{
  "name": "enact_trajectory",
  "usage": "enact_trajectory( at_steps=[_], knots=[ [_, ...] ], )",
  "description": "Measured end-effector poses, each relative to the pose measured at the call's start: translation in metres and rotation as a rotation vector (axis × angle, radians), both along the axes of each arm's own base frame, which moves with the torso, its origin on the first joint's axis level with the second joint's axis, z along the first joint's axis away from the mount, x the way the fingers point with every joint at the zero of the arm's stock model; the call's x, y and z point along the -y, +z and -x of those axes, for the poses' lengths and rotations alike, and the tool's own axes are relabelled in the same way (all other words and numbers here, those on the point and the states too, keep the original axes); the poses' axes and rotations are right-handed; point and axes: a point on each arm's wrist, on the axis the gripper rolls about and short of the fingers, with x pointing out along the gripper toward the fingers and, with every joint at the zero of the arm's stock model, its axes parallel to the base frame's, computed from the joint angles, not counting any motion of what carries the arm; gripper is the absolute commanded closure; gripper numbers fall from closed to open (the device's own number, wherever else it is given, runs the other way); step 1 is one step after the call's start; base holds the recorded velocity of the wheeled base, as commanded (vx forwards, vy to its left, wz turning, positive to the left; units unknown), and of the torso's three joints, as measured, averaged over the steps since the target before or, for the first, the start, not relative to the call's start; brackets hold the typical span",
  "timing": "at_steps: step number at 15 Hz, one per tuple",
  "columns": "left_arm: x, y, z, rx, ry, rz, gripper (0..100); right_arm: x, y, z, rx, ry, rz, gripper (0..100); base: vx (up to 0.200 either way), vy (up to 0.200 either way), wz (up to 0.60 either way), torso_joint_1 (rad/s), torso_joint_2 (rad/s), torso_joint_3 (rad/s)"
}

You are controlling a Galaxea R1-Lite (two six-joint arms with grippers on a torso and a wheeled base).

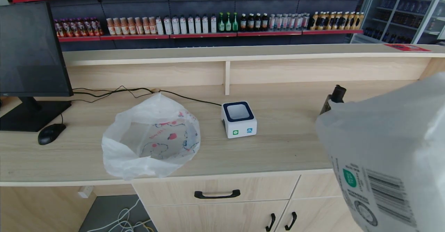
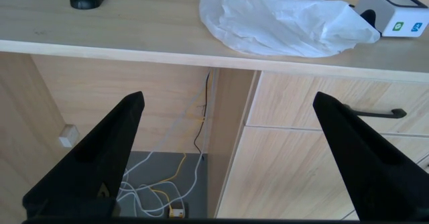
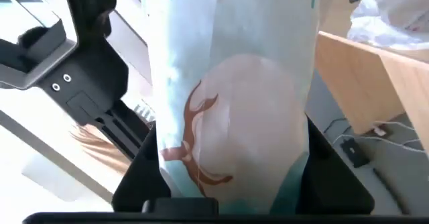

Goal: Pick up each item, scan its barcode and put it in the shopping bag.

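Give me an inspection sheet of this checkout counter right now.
Surface: light wooden counter, raised ledge behind.
Job's things: shopping bag open on counter; scanner beside it, apart; packet held aloft, barcode showing.
Clutter: monitor and mouse at robot's left.
Grippers: left gripper open, low before the drawers; right gripper shut on packet.
Cables: black cable from scanner toward monitor; white cables on floor.
Surroundings: bottle shelves behind counter.

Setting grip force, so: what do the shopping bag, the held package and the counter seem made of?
Shopping bag: thin translucent white plastic film, crinkled and slumped.
Package: soft printed plastic wrap, slightly glossy, puffy.
Counter: probably matte laminate with pale wood grain; could be real wood.
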Motion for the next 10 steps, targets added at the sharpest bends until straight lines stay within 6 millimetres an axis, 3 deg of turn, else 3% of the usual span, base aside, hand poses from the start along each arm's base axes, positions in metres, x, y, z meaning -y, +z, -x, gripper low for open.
enact_trajectory(
  at_steps=[6,10],
  knots=[
    [0.0,0.0,0.0,0.0,0.001,0.0,0,0.007,-0.016,-0.039,0.537,-0.35,0.18,100,0.0,0.0,0.0,0.0,0.0,0.0],
    [0.0,0.0,0.0,0.0,0.0,0.0,0,0.01,-0.018,-0.056,0.575,-0.69,0.268,100,0.0,0.0,0.0,0.0,0.0,0.0]
  ],
)
